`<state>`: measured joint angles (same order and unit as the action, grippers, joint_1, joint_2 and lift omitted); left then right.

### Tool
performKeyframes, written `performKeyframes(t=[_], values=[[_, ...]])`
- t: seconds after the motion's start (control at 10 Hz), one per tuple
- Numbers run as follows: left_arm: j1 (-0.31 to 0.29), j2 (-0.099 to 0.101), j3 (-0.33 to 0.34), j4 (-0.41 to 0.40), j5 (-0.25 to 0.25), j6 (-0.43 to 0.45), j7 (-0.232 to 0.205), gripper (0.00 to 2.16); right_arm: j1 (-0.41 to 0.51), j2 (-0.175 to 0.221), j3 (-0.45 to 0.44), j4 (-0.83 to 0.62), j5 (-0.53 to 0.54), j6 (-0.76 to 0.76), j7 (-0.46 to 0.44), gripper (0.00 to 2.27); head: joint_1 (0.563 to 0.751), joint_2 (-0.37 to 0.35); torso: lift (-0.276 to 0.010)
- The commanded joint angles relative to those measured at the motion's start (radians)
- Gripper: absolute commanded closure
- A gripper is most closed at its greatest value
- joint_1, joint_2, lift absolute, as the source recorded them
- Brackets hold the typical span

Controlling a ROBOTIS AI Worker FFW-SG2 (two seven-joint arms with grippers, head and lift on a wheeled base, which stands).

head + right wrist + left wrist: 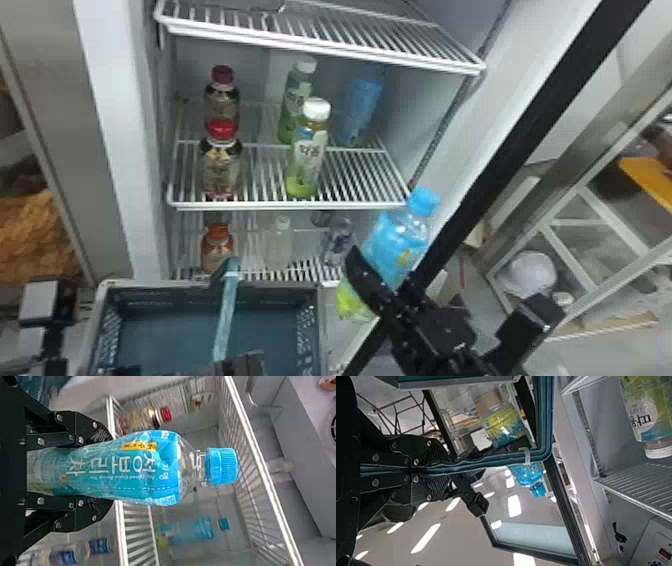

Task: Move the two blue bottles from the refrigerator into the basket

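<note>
Bottle 2 [364,102] stands in your fridge [112,115], back right on the middle shelf [250,205]. Basket [165,332] sits in front; your left gripper [449,470] pinches its handle [494,460]. Your right gripper [111,471] has bottle 1 [190,469] clamped by the label [87,471], beside the basket, outside it. Probably hefty if full, thin plastic, slick if wet. Squeeze the label area just enough; don't lift by the cap [222,466].
</note>
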<state>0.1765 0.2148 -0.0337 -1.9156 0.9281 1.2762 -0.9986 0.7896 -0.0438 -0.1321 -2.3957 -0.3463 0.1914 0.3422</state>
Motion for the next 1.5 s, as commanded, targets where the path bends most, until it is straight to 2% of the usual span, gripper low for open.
performKeyframes(t=[0.0, 0.2, 0.4, 0.6, 0.8, 1.1, 1.4], values=[[0.0, 0.0, 0.0, 0.0, 0.0, 0.0, 0.0, 1.17, 0.018, -0.021, 0.052, -0.026, -0.036, 0.022, 0.001, 0.84, 0.695, -0.35, 0.0], [-0.002, 0.0, 0.0, 0.0, 0.0, 0.0, 0.0, 1.17, 0.008, -0.041, 0.104, -0.001, -0.063, 0.044, 0.012, 0.84, 0.695, -0.309, 0.0], [-0.002, -0.002, 0.0, 0.0, 0.0, 0.0, 0.0, 1.17, -0.014, -0.05, 0.117, 0.028, -0.074, 0.064, 0.034, 0.76, 0.695, -0.259, 0.0], [-0.002, -0.002, 0.0, 0.0, 0.0, 0.0, 0.0, 1.17, -0.021, -0.048, 0.118, 0.051, -0.08, 0.064, 0.049, 0.39, 0.695, -0.238, 0.0], [0.0, -0.002, 0.002, 0.0, 0.0, 0.0, 0.0, 1.17, -0.024, -0.045, 0.117, 0.055, -0.085, 0.025, 0.049, 0.25, 0.695, -0.236, 0.0], [0.003, -0.002, 0.003, 0.0, 0.002, 0.0, 0.0, 1.17, -0.053, -0.011, 0.043, 0.085, -0.074, -0.081, 0.044, 0.24, 0.695, -0.256, 0.0], [0.003, -0.002, 0.003, 0.0, 0.002, 0.0, 0.0, 1.17, -0.112, 0.007, -0.037, 0.107, -0.045, -0.15, 0.018, 0.24, 0.695, -0.343, 0.0]])
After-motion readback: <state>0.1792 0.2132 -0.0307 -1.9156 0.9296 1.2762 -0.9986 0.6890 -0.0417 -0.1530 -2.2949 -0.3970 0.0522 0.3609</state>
